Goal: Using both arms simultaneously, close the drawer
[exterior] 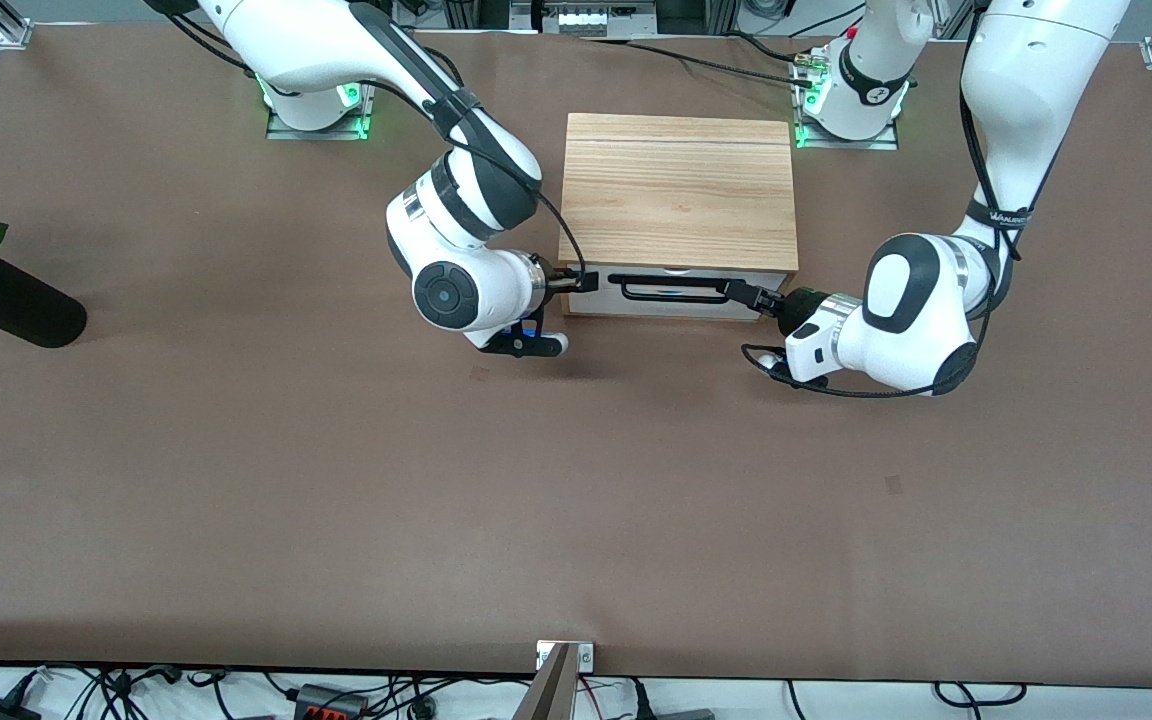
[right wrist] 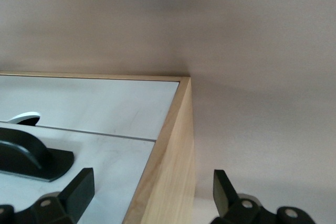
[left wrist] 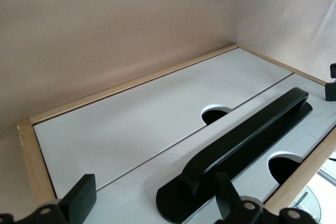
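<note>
The light-wood box (exterior: 678,185) stands in the middle of the table. Its drawer (exterior: 666,307) sits pushed in, the white front flush in the wood frame; the inside is hidden. The black bar handle (exterior: 671,288) runs across the front. My left gripper (exterior: 751,297) is open at the handle's end toward the left arm; in the left wrist view its fingers (left wrist: 79,201) straddle that end of the handle (left wrist: 247,145) against the white front (left wrist: 131,129). My right gripper (exterior: 576,282) is open at the box's other front corner; its fingers (right wrist: 79,190) straddle the wooden edge (right wrist: 168,161).
A black vase (exterior: 11,305) with a red rose and leaves lies at the right arm's end of the table. The arms' green-lit bases (exterior: 316,115) stand beside the box's back corners. Brown tabletop spreads out nearer the front camera.
</note>
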Controlling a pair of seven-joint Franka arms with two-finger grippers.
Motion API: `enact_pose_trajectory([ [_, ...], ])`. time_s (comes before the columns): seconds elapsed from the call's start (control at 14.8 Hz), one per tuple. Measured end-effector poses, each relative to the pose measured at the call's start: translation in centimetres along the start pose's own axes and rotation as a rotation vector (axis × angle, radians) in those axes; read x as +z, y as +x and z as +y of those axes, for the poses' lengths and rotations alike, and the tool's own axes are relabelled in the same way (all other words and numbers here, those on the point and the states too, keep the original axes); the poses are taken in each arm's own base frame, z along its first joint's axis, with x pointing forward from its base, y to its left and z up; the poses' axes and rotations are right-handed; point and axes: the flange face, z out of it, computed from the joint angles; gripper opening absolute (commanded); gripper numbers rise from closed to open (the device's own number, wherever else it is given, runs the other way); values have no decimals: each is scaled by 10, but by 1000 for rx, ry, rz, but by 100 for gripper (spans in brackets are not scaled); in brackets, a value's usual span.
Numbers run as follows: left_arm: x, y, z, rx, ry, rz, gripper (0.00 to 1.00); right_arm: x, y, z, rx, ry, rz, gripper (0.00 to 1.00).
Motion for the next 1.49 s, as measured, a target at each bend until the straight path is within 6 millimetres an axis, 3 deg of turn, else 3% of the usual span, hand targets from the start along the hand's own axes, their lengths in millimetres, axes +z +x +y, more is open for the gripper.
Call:
enact_pose_trajectory([
  [0.2,-3,0,2,3,0,3,100,-29,10,1,5,34,44,100],
  [0.34,-19,2,9,20,-1,25,100,-60,23,10,22,67,87,100],
  [0.61,-103,-3,33,79,-2,99,100,-130,51,43,44,42,237,100],
  [0.81,-166,-19,31,105,106,124,100,-176,52,60,23,-101,397,100],
  [1.08,-205,-33,17,78,395,103,100,-231,36,111,71,-474,512,100],
  [1.35,-226,-47,1,-16,644,43,100,-284,34,160,183,-531,542,100],
  [1.49,-235,-55,4,-56,699,20,100,-297,41,187,225,-524,542,100],
])
